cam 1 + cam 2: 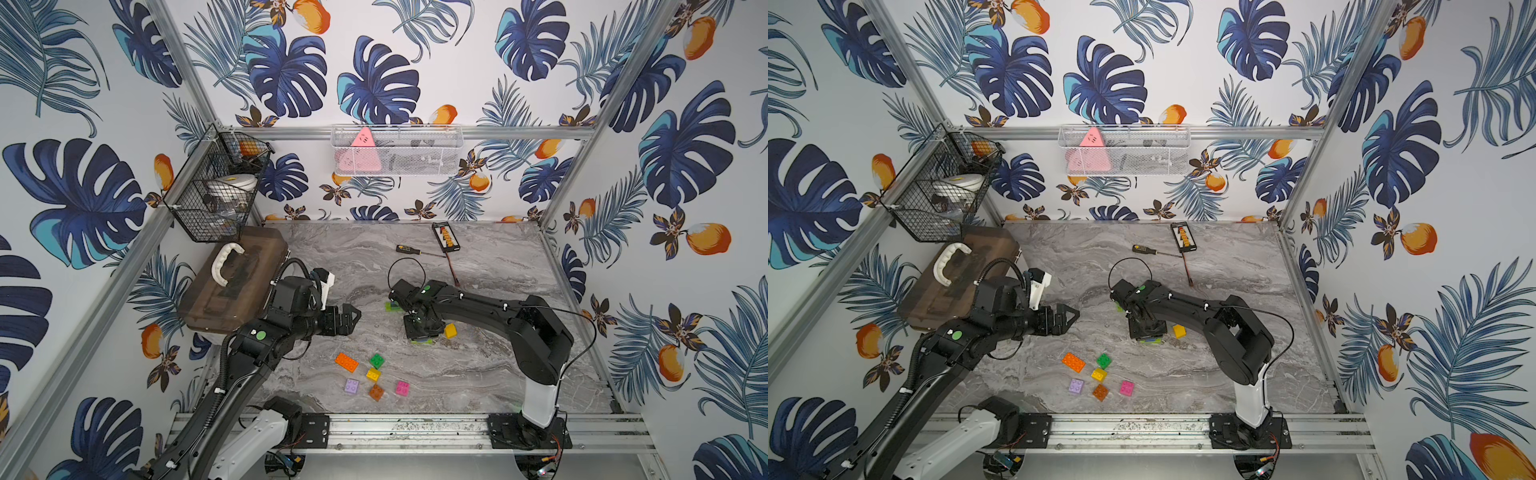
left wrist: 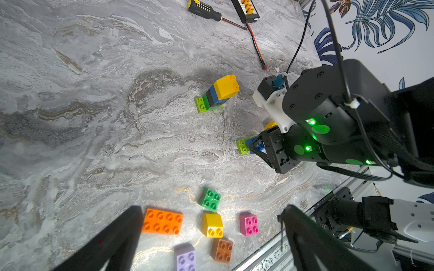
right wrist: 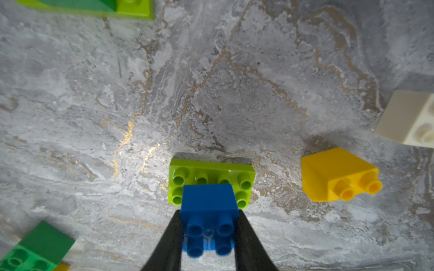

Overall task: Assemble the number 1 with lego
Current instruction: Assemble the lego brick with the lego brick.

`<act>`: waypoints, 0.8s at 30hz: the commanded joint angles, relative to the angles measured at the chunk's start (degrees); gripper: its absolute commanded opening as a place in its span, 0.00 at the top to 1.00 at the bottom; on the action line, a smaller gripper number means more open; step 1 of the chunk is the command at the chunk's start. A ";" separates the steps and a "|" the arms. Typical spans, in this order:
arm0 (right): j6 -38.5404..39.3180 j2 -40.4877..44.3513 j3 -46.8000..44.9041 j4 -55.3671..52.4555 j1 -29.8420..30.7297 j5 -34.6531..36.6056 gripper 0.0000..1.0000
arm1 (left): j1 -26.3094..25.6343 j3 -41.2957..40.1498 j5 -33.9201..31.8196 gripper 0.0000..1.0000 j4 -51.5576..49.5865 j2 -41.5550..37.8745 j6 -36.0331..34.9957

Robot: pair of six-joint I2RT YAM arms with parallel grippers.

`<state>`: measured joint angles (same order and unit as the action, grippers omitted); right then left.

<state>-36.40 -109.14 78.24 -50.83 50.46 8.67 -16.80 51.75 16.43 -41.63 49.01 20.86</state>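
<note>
Right gripper point(image 3: 209, 213) clamped on blue 2x2 brick point(image 3: 207, 199), studs up, over the middle of lime 2x4 brick point(image 3: 211, 167), which lies flat on the tabletop point(image 3: 211, 93); can't tell if it's fully seated. Best to push straight down, edges square to the lime brick, then release without tilting. Lime brick's long axis runs along the gripper's closing line; left gripper point(image 1: 349, 320) gapes empty, well apart from it.

Six loose bricks point(image 1: 372, 374) before the stack point(image 2: 217, 95); screwdriver point(image 1: 405, 249) well behind; case point(image 1: 232, 282) far left
</note>
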 commanded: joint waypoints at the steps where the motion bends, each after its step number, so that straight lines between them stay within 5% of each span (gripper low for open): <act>1: 0.65 -0.29 0.07 0.83 -0.03 1.08 0.98 | 0.10 0.37 -0.34 0.01 -0.14 0.11 -0.39; 24: -0.99 0.07 -2.26 3.89 -1.15 2.07 0.99 | 0.10 0.37 -0.52 0.01 -0.14 0.08 -0.43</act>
<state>-36.84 -108.75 75.79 -47.83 49.41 9.85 -16.80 51.75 16.23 -41.63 49.17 20.86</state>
